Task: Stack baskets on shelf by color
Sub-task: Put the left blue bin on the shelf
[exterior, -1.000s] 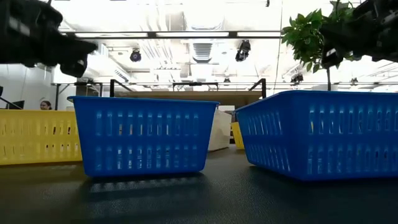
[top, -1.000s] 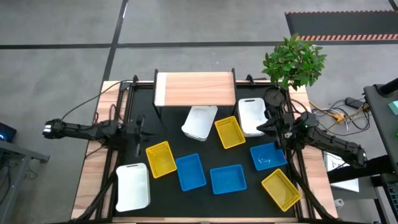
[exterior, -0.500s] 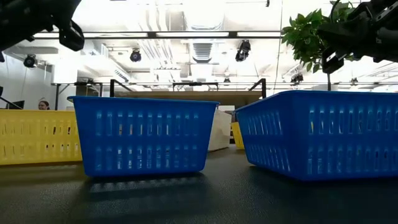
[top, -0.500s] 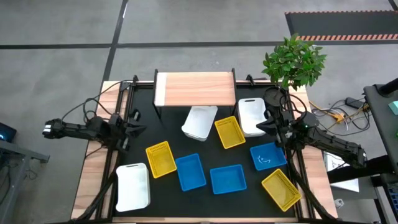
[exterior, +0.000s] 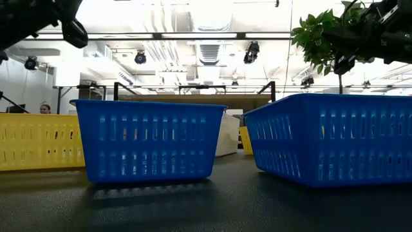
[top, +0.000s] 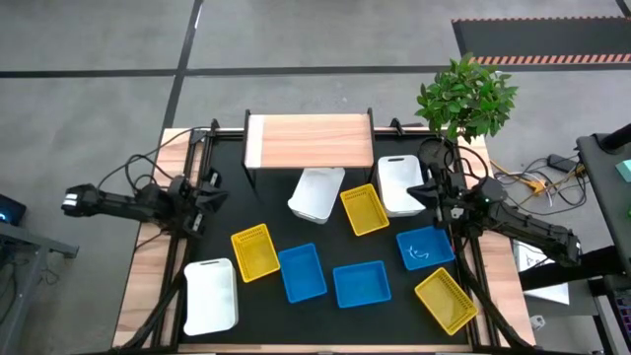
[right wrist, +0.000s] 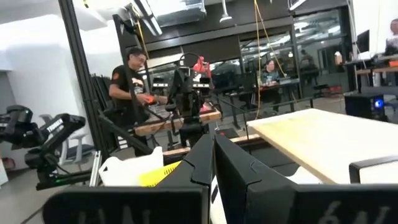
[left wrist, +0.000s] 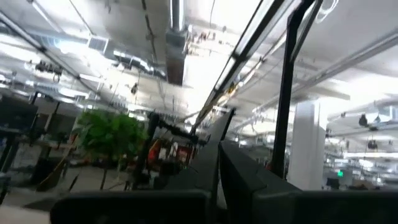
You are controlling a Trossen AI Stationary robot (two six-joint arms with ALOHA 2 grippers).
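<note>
You see the black-topped desk (top: 325, 316) filling the middle of the high view, with the wooden shelf (top: 310, 141) at its upper centre, its plank bare. All nine baskets sit on the desk, none stacked: a white basket (top: 210, 296) at lower left, another white basket (top: 316, 194) tilted just below the shelf, and a third white basket (top: 398, 184) right of it, beside the shelf's right end. A blue basket (top: 301, 272) and a second blue basket (top: 361, 284) lie side by side in the lower middle, and a third blue basket (top: 425, 248) lies farther right. One yellow basket (top: 255, 251) rests left of centre, a second yellow basket (top: 364, 209) sits between the two upper white ones, and a third yellow basket (top: 446, 300) lies at lower right. A potted plant (top: 465, 97) stands at the desk's upper right corner. Your left gripper (top: 209, 196) hangs over the desk's left edge, clenched and empty. Your right gripper (top: 418, 189) hovers at the right rim of the third white basket, clenched too, holding nothing.
</note>
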